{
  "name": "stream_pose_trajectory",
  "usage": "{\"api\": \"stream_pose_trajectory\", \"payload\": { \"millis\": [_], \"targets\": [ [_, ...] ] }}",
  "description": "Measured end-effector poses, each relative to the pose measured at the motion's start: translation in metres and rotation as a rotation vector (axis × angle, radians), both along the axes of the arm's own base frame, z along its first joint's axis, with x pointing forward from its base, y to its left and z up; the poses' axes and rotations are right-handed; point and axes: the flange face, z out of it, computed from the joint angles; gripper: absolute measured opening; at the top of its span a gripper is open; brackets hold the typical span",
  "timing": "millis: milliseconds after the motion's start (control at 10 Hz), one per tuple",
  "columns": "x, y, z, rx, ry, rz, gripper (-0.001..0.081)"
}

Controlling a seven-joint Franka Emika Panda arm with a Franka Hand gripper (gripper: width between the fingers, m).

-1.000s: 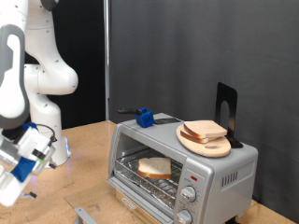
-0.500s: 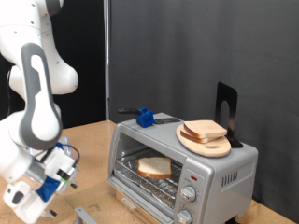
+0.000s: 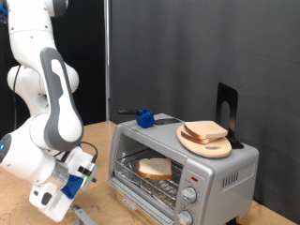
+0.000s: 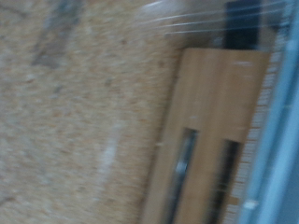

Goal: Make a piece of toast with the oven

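Observation:
The silver-grey toaster oven (image 3: 187,169) stands at the exterior view's right with its glass door (image 3: 131,202) folded down and open. One slice of toast (image 3: 156,168) lies on the wire rack inside. My gripper (image 3: 77,180) hangs low at the exterior view's bottom left, just left of the open door and close to the table. It holds nothing that I can see. The wrist view is blurred. It shows the table top (image 4: 65,112) and a wood-coloured panel with dark slots (image 4: 206,140). The fingers do not show there.
A round wooden board (image 3: 206,141) with the remaining bread slices (image 3: 204,130) lies on the oven's top. A blue object (image 3: 145,117) and a black stand (image 3: 228,111) are also up there. Two knobs (image 3: 188,197) sit on the oven's front right.
The arm has swung from the exterior view's left edge towards the right and downwards, bringing the gripper close to the open oven door. The toast and oven have not moved.

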Motion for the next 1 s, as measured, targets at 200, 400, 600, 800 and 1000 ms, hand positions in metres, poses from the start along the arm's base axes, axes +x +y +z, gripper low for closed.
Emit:
{"api": "stream_pose_trajectory", "payload": {
  "millis": [200, 400, 600, 800, 1000],
  "targets": [
    [-0.008, -0.008, 0.021, 0.096, -0.001, 0.036, 0.0807],
    [-0.015, -0.016, 0.042, 0.16, -0.018, 0.049, 0.0807],
    [-0.013, -0.016, 0.062, 0.183, -0.074, 0.016, 0.0807],
    [-0.004, -0.002, 0.08, 0.182, -0.134, -0.043, 0.0807],
    [0.003, 0.017, 0.094, 0.168, -0.161, -0.063, 0.0807]
  ]
}}
